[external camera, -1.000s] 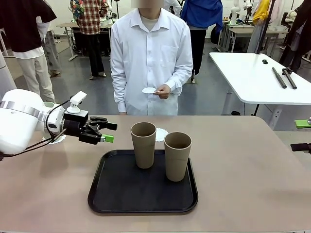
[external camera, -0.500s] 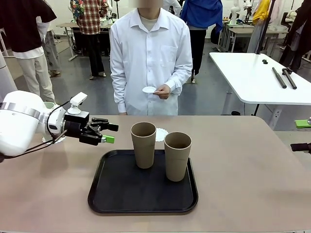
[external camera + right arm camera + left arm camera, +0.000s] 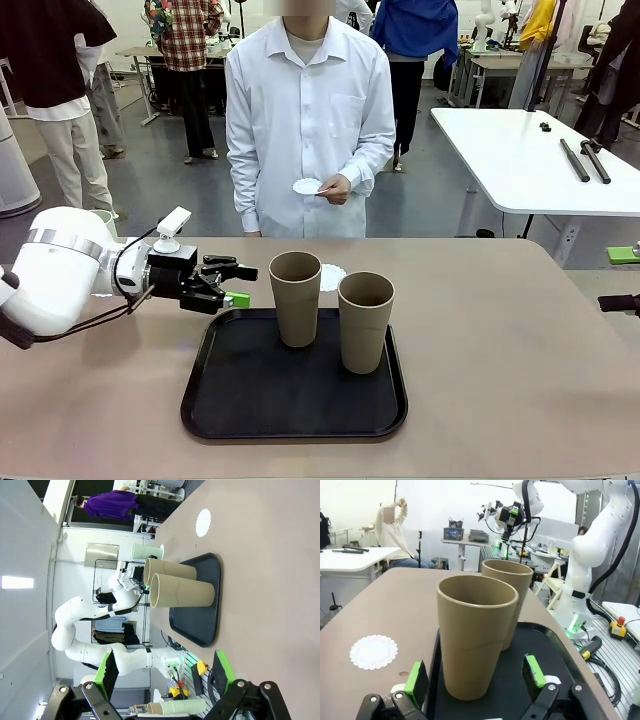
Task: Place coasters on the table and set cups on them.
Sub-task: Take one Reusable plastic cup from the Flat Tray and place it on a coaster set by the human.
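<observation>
My left tool (image 3: 243, 285), released wide, faces the tan cup (image 3: 295, 300) just ahead, likely to straddle it; a bare coaster (image 3: 373, 651) waits off to the tool's side

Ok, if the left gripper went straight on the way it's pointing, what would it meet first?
Most likely the tan cup nearest it on the tray. The left gripper, open, points at it, and the wrist view shows it centred between the fingers. The other cup stands behind.

Near the far edge of the table (image 3: 520, 340), a round white lacy paper coaster (image 3: 334, 276) lies half hidden behind a tall tan-brown tumbler (image 3: 295, 298).
</observation>
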{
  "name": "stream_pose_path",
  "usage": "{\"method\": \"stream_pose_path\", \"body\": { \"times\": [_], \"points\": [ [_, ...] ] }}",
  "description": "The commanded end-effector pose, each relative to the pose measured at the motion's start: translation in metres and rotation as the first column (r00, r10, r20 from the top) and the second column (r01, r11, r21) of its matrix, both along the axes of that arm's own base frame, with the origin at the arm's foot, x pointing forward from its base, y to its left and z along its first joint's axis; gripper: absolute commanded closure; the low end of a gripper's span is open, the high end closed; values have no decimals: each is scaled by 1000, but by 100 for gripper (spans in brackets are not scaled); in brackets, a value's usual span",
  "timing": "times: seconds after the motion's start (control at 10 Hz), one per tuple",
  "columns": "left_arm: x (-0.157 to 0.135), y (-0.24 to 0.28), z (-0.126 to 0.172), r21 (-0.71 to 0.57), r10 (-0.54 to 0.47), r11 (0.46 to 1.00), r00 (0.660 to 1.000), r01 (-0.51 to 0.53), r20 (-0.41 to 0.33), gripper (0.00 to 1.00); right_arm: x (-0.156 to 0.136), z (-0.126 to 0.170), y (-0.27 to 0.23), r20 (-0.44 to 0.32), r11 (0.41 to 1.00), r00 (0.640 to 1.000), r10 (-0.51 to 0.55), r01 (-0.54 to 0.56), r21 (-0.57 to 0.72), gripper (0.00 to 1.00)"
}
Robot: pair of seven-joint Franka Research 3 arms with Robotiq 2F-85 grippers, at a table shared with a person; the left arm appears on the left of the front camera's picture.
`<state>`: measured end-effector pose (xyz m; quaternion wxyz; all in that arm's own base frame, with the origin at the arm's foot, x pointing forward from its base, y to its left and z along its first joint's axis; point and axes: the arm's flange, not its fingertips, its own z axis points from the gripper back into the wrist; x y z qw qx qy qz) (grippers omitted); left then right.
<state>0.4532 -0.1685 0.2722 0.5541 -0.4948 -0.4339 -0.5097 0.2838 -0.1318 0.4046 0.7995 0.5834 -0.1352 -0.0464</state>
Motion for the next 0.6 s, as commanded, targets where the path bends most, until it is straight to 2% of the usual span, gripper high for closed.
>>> {"method": "stream_pose_path", "body": {
  "times": [0.0,0.5],
  "points": [
    [7,-12,-14,-82,18,997,998,-14,55,0,1,1,0,7,1000,1000,-2,2,14,0],
    [13,-29,-29,-125,-16,992,1000,14,-14,0,1,1,0,7,1000,1000,-2,2,14,0]
  ]
}}
